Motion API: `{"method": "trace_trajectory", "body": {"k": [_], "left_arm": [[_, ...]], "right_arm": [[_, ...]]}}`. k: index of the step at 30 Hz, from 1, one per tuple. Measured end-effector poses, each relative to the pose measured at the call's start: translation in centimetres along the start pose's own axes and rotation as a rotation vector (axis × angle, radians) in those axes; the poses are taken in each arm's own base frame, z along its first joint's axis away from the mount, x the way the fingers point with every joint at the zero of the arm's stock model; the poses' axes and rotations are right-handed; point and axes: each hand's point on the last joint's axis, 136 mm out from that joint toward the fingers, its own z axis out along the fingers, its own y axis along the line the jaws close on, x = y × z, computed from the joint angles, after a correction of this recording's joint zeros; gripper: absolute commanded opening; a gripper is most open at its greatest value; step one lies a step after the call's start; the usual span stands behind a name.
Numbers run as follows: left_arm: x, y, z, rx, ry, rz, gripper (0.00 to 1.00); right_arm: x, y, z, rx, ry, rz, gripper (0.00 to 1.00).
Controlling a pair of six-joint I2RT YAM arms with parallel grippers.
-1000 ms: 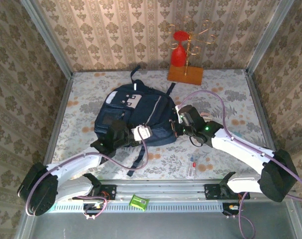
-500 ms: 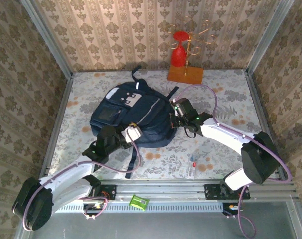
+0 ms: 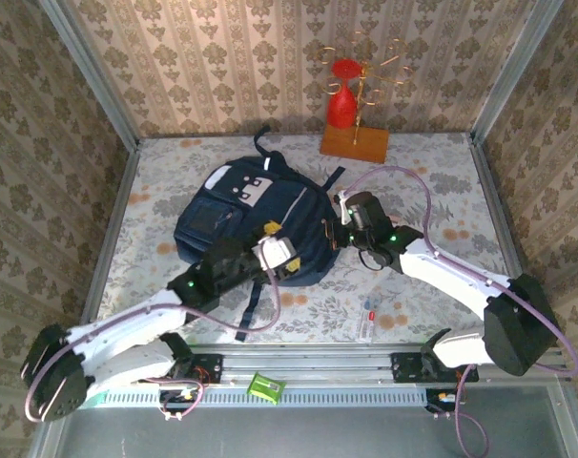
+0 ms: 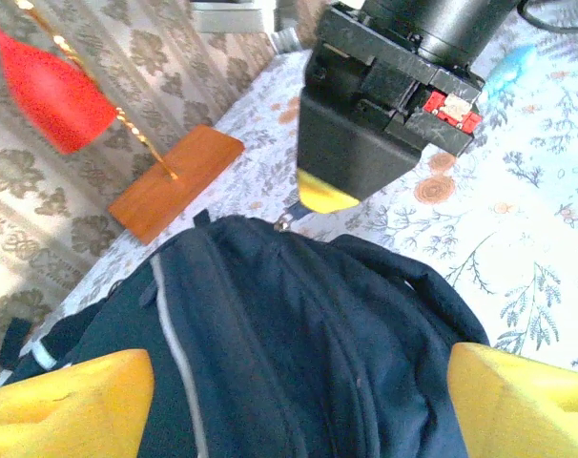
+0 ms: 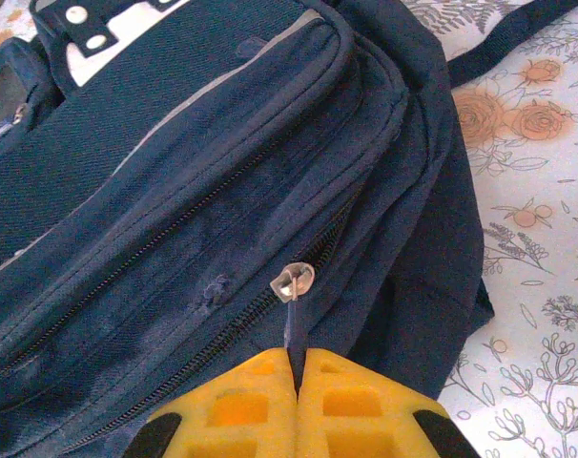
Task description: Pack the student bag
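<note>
Over student bag (image 3: 234, 212), left hand (image 4: 289, 405) reopened; right hand (image 5: 297, 367) grips zipper (image 5: 294, 283)

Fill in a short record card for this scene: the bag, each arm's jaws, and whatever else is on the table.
bag: student bag, navy, lying flat on the table
right gripper: jaws shut on the zipper pull at the bag's side
left gripper: jaws wide apart above the bag, gripping nothing
far edge: wooden stand with a red ornament
near edge: small clear packet
</note>
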Motion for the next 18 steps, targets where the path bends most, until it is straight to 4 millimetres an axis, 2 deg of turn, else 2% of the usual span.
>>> {"method": "trace_trajectory", "body": {"k": [3, 8, 15, 18], "left_arm": [[0.0, -0.7, 3.0, 0.033, 0.067, 0.035, 0.71], [1.8, -1.2, 7.0, 0.053, 0.172, 0.072, 0.61], [5.0, -1.4, 9.3, 0.066, 0.276, 0.082, 0.43], [5.3, -1.4, 9.4, 0.065, 0.286, 0.070, 0.29]], "right_arm": [[0.3, 0.1, 0.0, -0.007, 0.003, 0.003, 0.00], [0.3, 0.1, 0.0, -0.010, -0.003, 0.003, 0.00], [1.3, -0.3, 0.3, -0.005, 0.007, 0.007, 0.00], [1.4, -0.4, 0.4, -0.006, 0.003, 0.011, 0.00]]}}
